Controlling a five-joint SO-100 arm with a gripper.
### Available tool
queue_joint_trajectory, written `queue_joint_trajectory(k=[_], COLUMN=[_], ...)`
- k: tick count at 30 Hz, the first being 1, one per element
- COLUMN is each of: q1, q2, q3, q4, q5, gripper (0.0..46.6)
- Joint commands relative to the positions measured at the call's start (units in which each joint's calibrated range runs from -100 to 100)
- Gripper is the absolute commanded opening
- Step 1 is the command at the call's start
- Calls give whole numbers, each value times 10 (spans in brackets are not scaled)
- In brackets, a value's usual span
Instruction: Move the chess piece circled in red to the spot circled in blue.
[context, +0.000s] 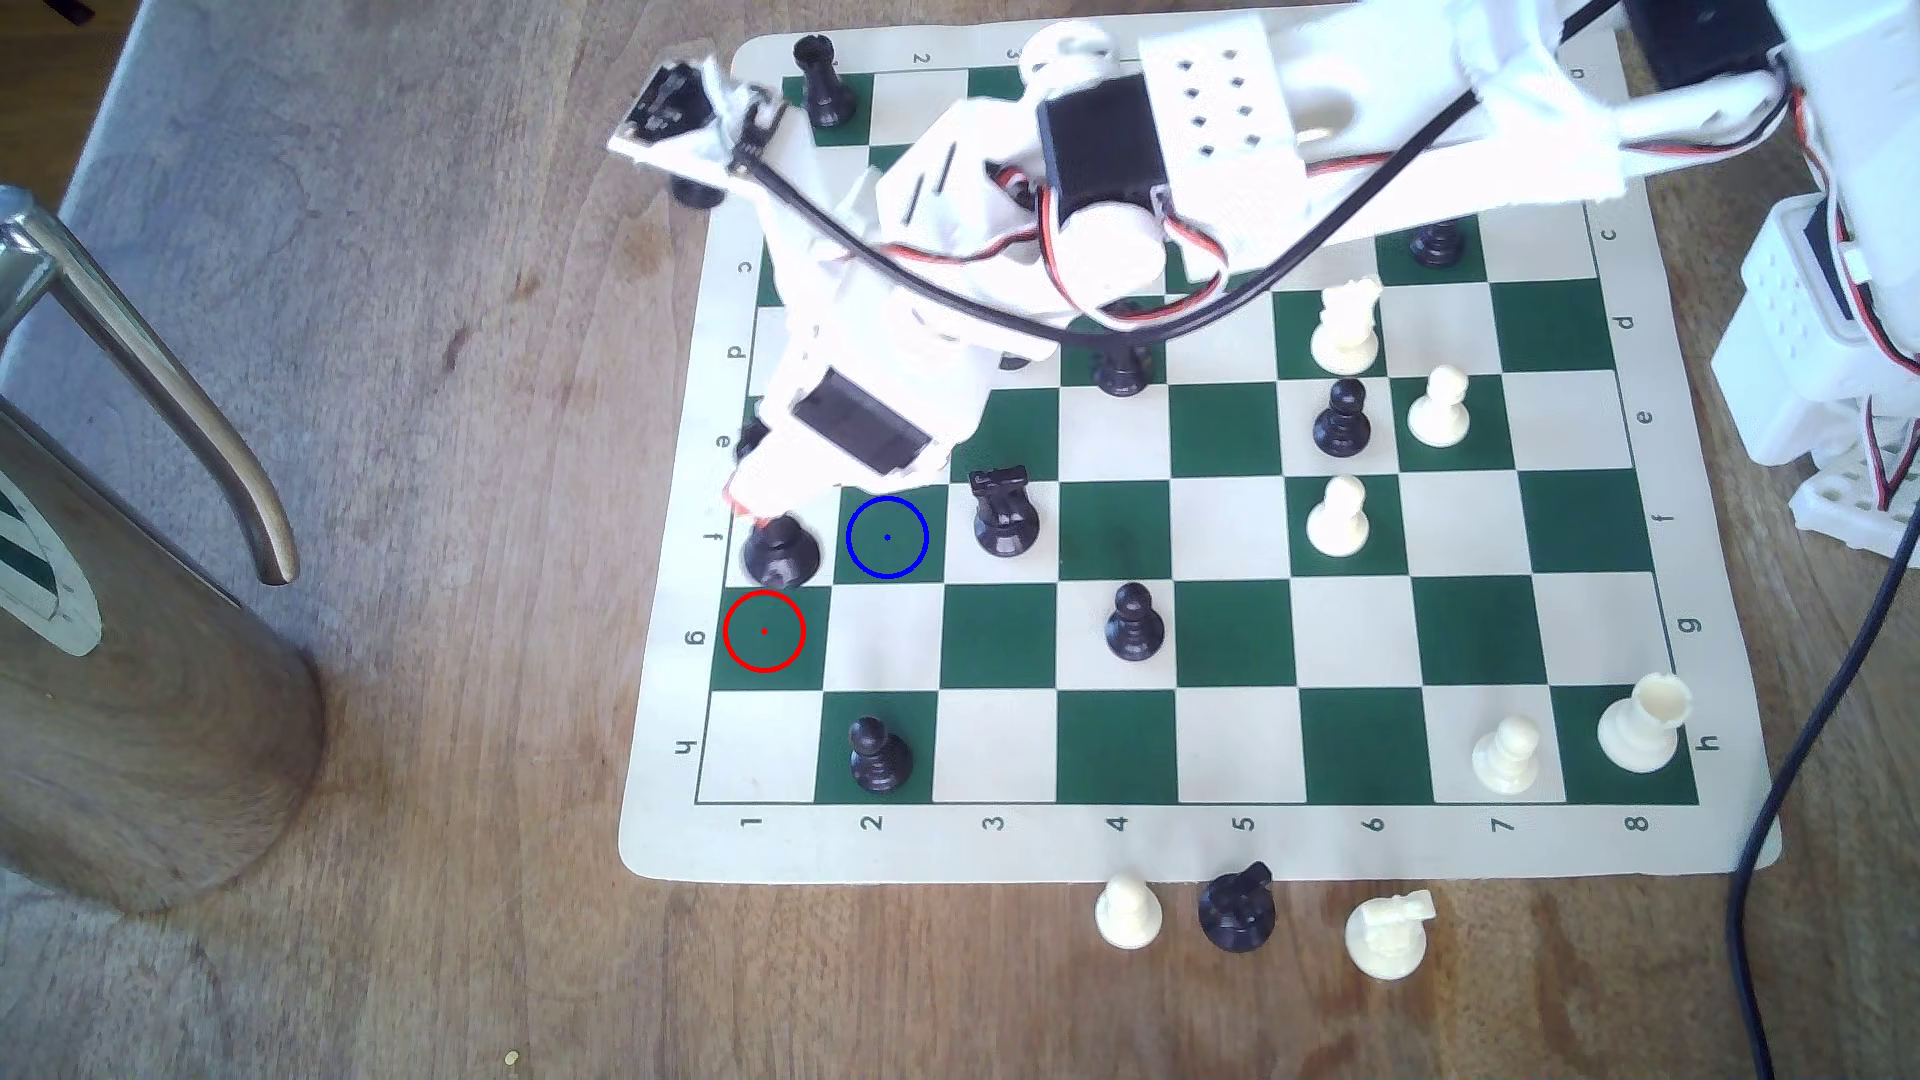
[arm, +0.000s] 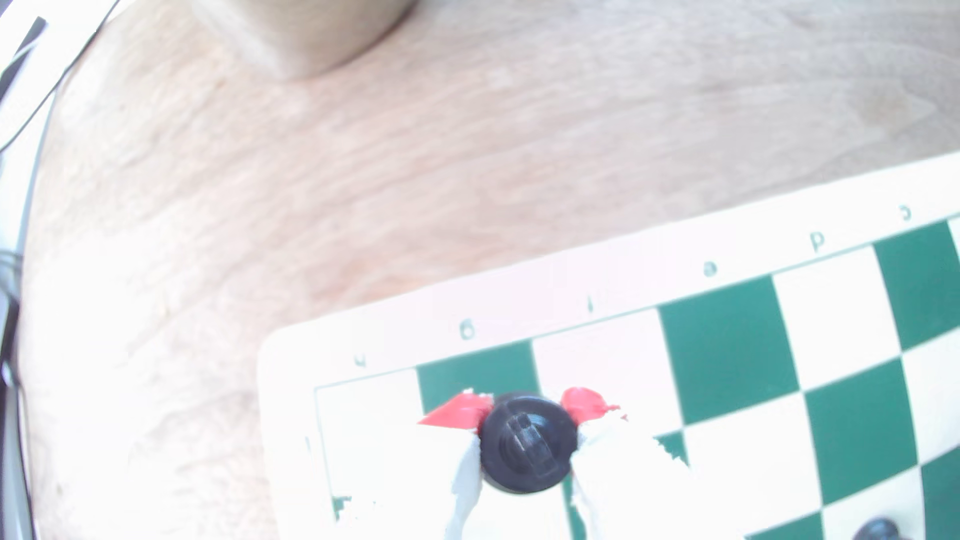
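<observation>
The chess piece in my gripper, a black piece with a wide round base, is over the white square between the two rings at the board's left edge in the exterior view. From above in the wrist view it sits between my red-tipped fingers. My gripper is shut on its upper part. I cannot tell if its base touches the board. The red ring marks a green square with nothing on it. The spot circled in blue is a bare green square just to the piece's right in the exterior view.
A black rook stands one square right of the blue ring in the exterior view. Black pawns and white pieces dot the board. Three captured pieces lie below the mat. A metal cylinder stands at the left.
</observation>
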Motion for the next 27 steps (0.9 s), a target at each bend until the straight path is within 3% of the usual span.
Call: queue_joint_trajectory(k=[1, 11, 27], q1=[17, 42, 25], q2=[-92, -91, -91], q3=[15, 67, 104], q4=[-15, -24, -20], q5=[4, 12, 15], gripper=[3, 3, 3])
